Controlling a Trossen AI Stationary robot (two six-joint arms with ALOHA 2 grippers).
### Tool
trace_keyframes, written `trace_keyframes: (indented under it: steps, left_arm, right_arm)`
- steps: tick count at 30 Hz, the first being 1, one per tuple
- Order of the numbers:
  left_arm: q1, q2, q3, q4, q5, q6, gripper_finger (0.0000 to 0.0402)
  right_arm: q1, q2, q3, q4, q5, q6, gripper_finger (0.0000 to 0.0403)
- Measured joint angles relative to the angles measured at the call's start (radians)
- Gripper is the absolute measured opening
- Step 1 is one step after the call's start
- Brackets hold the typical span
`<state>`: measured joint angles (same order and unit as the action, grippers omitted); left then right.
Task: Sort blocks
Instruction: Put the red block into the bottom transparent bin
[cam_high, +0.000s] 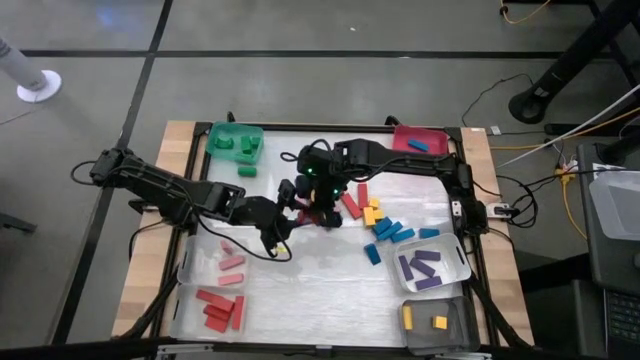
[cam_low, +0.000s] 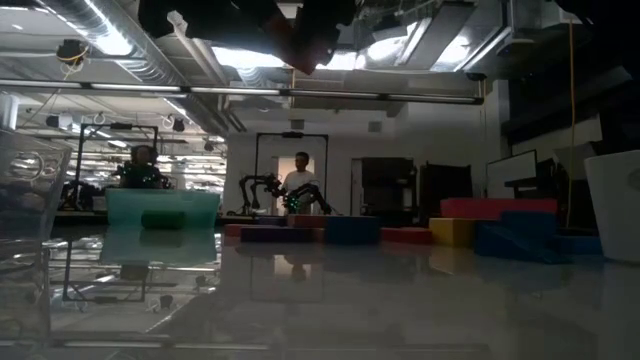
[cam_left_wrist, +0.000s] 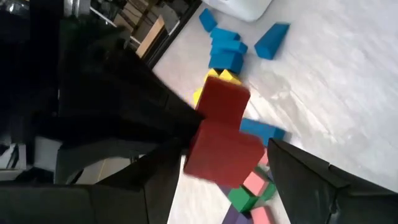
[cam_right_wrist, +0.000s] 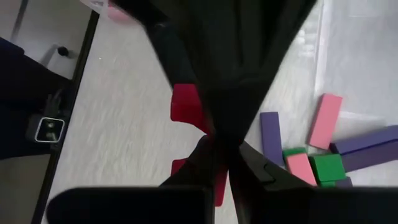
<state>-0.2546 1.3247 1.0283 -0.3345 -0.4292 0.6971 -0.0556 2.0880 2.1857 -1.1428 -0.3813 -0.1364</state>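
Note:
My left gripper (cam_left_wrist: 224, 180) hangs over the middle of the table, part open around a red block (cam_left_wrist: 221, 140). The low view shows this red block (cam_low: 300, 40) high above the table top. My right gripper (cam_right_wrist: 222, 149) hovers close beside the left one (cam_high: 300, 205), with its fingertips shut on the red block. Loose blocks lie on the table to the right of both grippers: a red bar (cam_high: 350, 205), yellow ones (cam_high: 372, 213) and several blue ones (cam_high: 392, 232). Pink, green and purple blocks (cam_right_wrist: 311, 158) lie under the right wrist. My left gripper has the red block between its two open fingers, one to each side. The block's end face points back at the wrist camera and its length runs out ahead along the fingers. It is lifted clear of the table.
Bins ring the work area: a green bin (cam_high: 235, 140) far left, a red bin (cam_high: 420, 140) far right, a clear bin with pink blocks (cam_high: 215, 265), a tray of red blocks (cam_high: 215, 310), a clear bin of purple blocks (cam_high: 430, 268) and a grey bin with yellow blocks (cam_high: 432, 322). People stand in the room behind.

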Motion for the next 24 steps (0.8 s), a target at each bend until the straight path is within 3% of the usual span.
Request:
trace_keyframes:
  steps: [8, 17, 24]
  left_arm:
    - [0.000, 0.000, 0.000, 0.020, 0.000, 0.000, 0.0215]
    - [-0.001, 0.000, 0.000, 0.025, -0.001, -0.013, 0.0120]
    - [-0.001, 0.000, 0.000, 0.022, -0.003, -0.016, 0.0120]
  right_arm:
    - [-0.006, 0.000, 0.000, 0.002, -0.006, 0.000, 0.0028]
    - [-0.006, 0.000, 0.000, -0.003, -0.008, 0.000, 0.0028]
    - [-0.003, 0.000, 0.000, -0.003, 0.047, 0.000, 0.0028]
